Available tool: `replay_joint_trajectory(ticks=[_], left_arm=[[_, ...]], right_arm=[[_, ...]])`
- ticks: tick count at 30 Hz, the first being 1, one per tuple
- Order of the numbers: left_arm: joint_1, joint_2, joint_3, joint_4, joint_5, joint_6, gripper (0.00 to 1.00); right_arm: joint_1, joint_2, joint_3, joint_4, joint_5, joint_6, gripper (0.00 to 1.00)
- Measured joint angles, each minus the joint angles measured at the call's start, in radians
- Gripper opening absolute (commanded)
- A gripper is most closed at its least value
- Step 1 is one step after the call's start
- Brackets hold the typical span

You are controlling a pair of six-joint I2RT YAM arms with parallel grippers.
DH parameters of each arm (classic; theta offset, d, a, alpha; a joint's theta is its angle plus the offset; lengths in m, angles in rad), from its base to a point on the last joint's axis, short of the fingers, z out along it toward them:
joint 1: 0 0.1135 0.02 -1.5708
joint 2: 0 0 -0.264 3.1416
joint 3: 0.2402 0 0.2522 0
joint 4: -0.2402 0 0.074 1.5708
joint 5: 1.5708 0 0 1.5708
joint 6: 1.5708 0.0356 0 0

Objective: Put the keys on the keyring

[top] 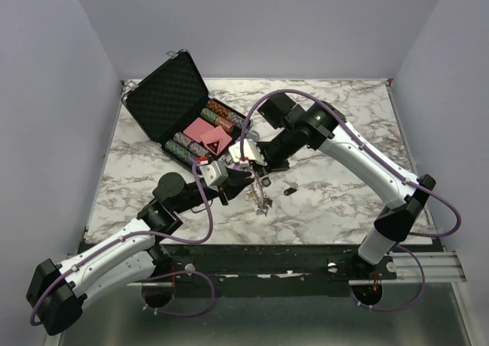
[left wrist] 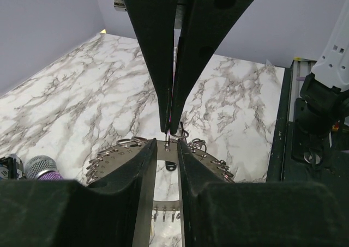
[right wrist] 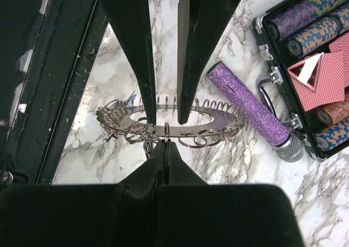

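The keyring (right wrist: 215, 116) is a flat silver ring plate edged with small split rings, and it also shows in the left wrist view (left wrist: 117, 157). My left gripper (left wrist: 167, 146) reaches across the plate with its fingers a narrow gap apart. My right gripper (right wrist: 166, 143) is shut on one split ring (right wrist: 167, 131) at the plate's edge. In the top view both grippers meet mid-table, the left gripper (top: 229, 175) and the right gripper (top: 250, 163). The ring plate hangs below them. One black-headed key (top: 290, 191) lies loose on the marble.
A purple glittery tube (right wrist: 248, 108) lies just beside the keyring. An open black case (top: 172, 94) with poker chips and red cards stands at the back left. The right arm's base (left wrist: 327, 105) and the table's near edge are close by.
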Motion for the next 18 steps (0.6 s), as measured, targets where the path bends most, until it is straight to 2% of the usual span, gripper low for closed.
replay_joint_trajectory(ticks=[18], left_arm=[[0.0,0.04,-0.004,0.053,-0.001,-0.014,0.16]], right_arm=[[0.0,0.005,0.015,0.0,-0.031,0.027,0.0]])
